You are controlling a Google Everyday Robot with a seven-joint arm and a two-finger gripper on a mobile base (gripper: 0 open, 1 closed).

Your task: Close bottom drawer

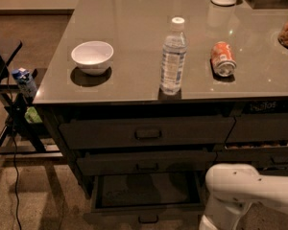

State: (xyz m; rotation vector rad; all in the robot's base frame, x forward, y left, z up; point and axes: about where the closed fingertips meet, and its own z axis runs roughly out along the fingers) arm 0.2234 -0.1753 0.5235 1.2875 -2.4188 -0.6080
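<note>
Bottom drawer (146, 195) is being seen pulled out at the foot of the left stack, under the shut middle drawer (146, 163), so a push on its front is probably needed. The gripper is being hidden below the white arm (240, 190) beside it, so its grip can't be told.

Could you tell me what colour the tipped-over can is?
The can is orange and white, in the camera view; the gripper is out of frame below.
</note>
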